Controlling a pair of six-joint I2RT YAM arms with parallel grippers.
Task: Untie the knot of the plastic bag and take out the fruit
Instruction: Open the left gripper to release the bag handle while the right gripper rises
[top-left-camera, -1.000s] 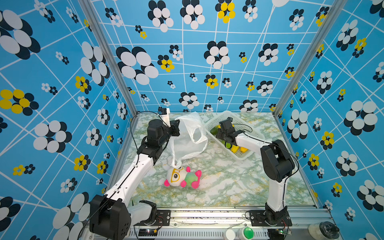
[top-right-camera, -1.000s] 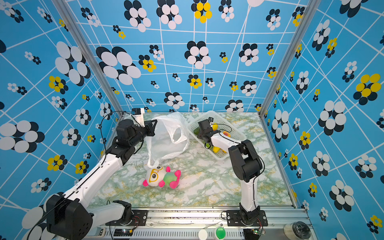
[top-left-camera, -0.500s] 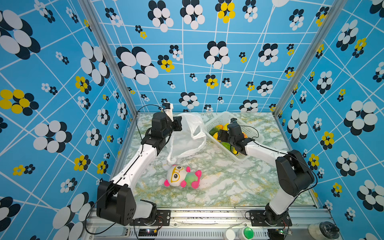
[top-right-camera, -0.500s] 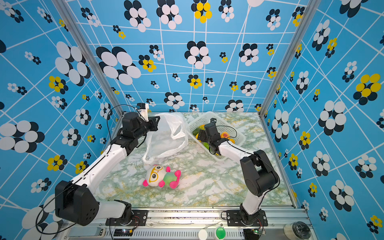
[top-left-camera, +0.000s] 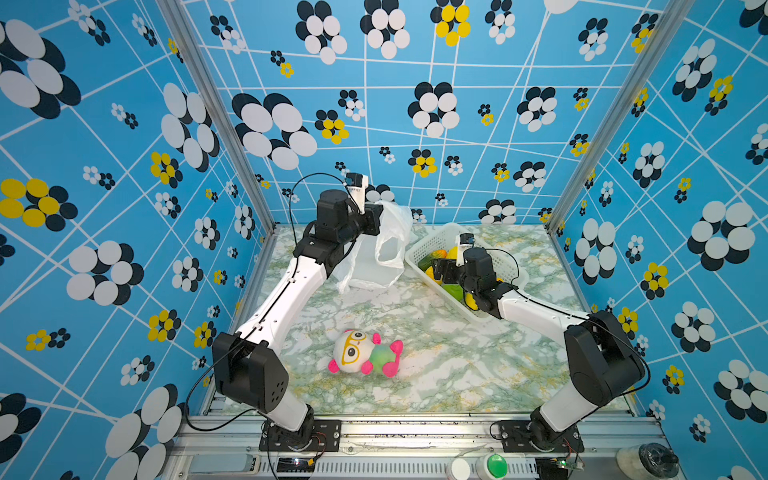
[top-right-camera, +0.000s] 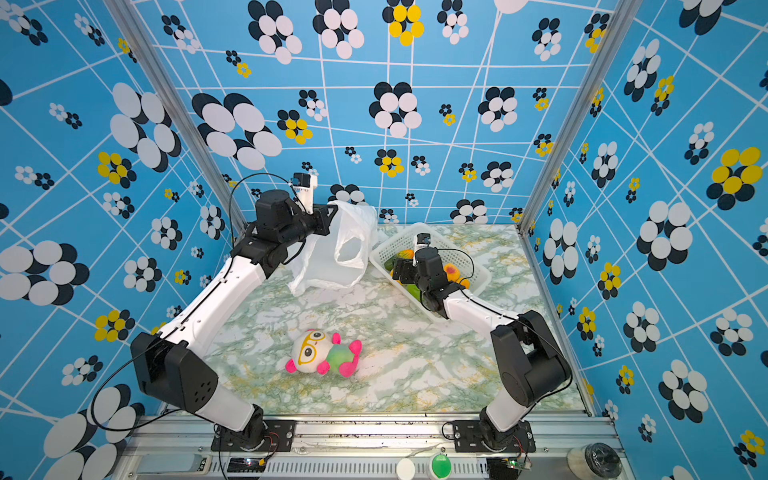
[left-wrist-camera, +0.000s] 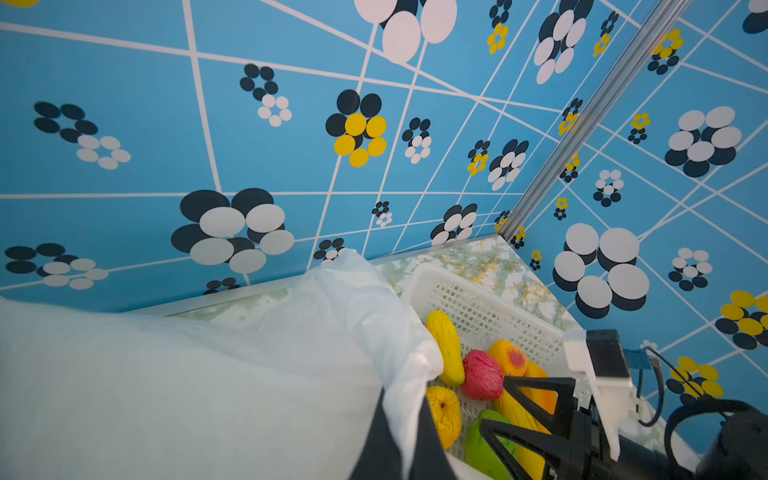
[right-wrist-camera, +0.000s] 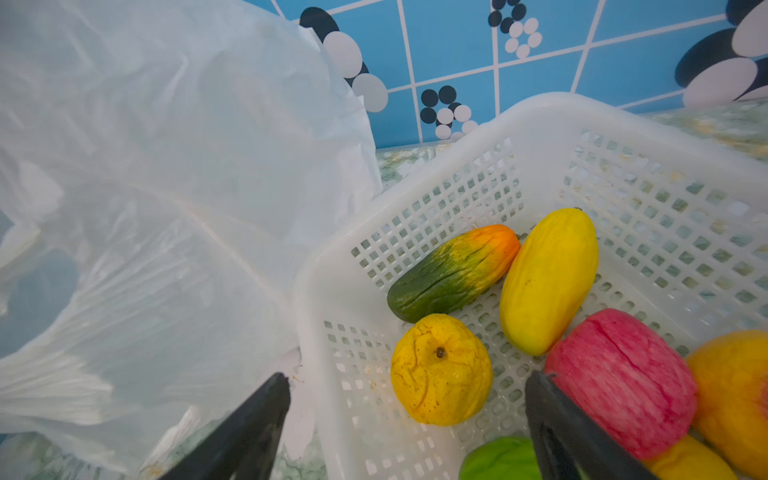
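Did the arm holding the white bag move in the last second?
Yes. The left gripper, shut on the bag, has moved away from the stuffed toy, toward the back wall.

Arms (top-left-camera: 286, 299): white links, black joints, thin black cables (left-wrist-camera: 660, 386); fingers (right-wrist-camera: 249, 428) black, seemingly matte plastic.

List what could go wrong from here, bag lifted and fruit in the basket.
1. The right hand is open astride the basket wall, one finger outside near the plastic bag: descending could hit the rim or snag film.
2. The left hand pinches only thin film; the bag may slip, or drape over the fruit beside it.
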